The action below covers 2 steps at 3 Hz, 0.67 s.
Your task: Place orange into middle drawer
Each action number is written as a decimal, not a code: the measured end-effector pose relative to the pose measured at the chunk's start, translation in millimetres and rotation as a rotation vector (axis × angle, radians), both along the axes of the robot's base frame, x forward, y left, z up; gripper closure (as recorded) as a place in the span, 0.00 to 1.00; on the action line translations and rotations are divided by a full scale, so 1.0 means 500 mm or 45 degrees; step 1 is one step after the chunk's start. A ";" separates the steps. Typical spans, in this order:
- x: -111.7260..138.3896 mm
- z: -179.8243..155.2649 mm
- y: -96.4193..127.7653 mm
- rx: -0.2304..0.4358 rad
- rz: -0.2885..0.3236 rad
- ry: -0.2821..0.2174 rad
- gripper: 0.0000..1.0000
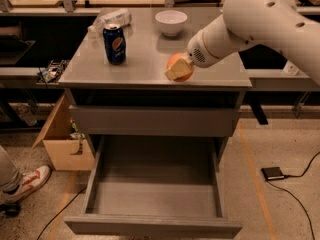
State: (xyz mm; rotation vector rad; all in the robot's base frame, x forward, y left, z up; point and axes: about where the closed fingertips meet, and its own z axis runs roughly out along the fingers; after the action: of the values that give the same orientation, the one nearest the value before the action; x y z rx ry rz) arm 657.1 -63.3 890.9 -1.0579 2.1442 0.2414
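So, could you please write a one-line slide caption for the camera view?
The gripper grasps the orange at the cabinet top, with the middle drawer open below.
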 end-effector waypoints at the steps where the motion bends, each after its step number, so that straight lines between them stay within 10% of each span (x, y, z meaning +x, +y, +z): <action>1: -0.012 0.002 -0.002 -0.010 0.006 0.012 1.00; 2: -0.011 0.002 -0.002 -0.010 0.006 0.011 1.00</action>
State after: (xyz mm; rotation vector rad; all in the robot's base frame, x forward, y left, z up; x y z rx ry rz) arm 651.5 -64.0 892.0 -1.0684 2.1523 0.2409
